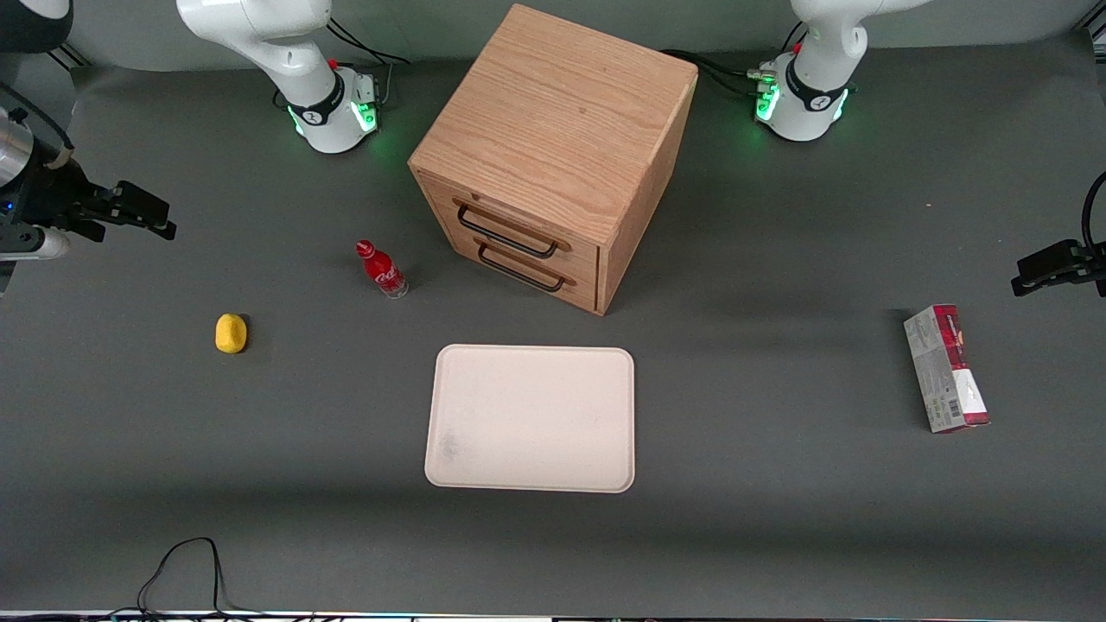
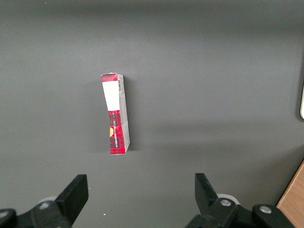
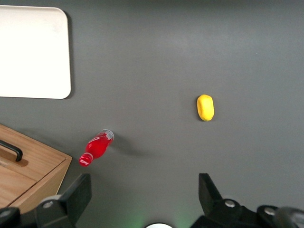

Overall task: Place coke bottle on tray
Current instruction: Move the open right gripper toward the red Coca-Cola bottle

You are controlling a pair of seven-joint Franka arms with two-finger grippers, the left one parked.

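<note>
- The coke bottle [image 1: 381, 269] stood upright on the grey surface [image 1: 778, 518], a little left of the frame's centre in the front view, just beside the wooden drawer cabinet [image 1: 553, 155] but not touching it.
- The tray [image 1: 531, 418] lay flat in the lower middle of that frame, nearer the front camera than both bottle and cabinet, with a faint grey smudge near one corner and nothing resting on it.
- The bottle and tray were apart, bare surface between them.
- The end effector [image 1: 138, 212] hung at the far left edge of the front frame, high over the working arm's end of the surface and well apart from the bottle; its fingers [image 3: 76, 197] were spread wide with nothing between them.
- A small yellow object [image 1: 231, 333] sat on the surface at the left of the frame, nearer the camera than the bottle.
- From the wrist, the bottle [image 3: 97, 147], the yellow object [image 3: 205, 107] and a corner of the tray [image 3: 33, 52] all showed below the arm.
- A red-and-grey carton box [image 1: 946, 369] lay toward the parked arm's end, at the right of the front frame.
</note>
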